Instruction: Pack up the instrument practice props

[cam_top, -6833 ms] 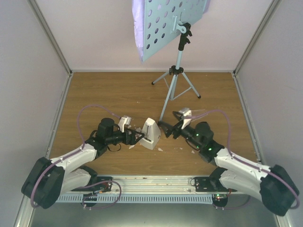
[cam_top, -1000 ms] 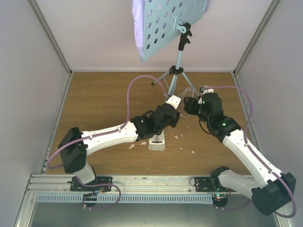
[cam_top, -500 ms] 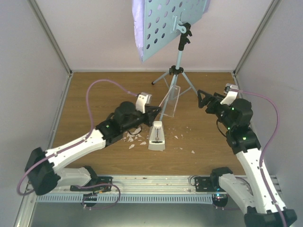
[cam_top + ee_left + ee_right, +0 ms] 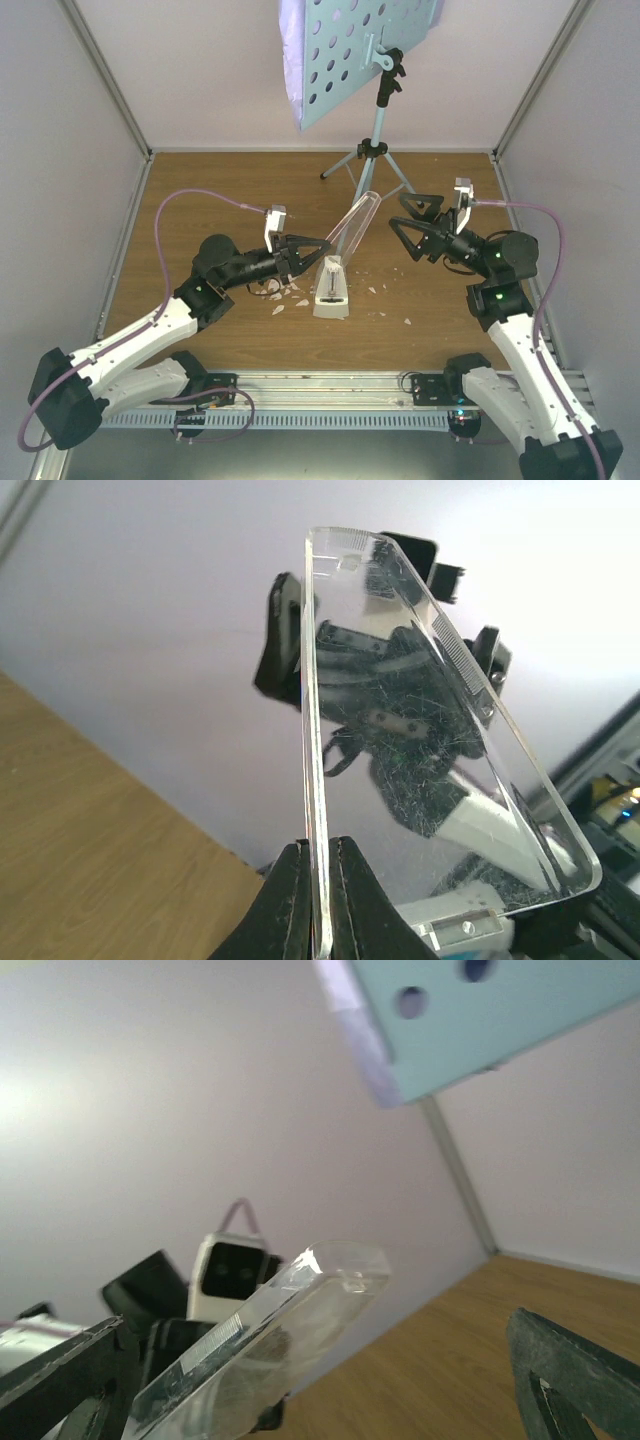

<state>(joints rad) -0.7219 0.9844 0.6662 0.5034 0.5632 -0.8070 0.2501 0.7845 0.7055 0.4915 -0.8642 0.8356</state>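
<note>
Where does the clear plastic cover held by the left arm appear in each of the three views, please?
Top external: clear plastic cover centre, slanting up from the left gripper.
Left wrist: fills the middle, rising from the fingers.
Right wrist: lower left.
Shared landmark: light-blue music stand, top of top external and right wrist views.

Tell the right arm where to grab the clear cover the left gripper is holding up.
Grip the clear cover at its free upper end, coming from the right. The left gripper pinches its lower edge, so it leans up toward the open right gripper. Closing across its narrow thickness looks safest.
</note>
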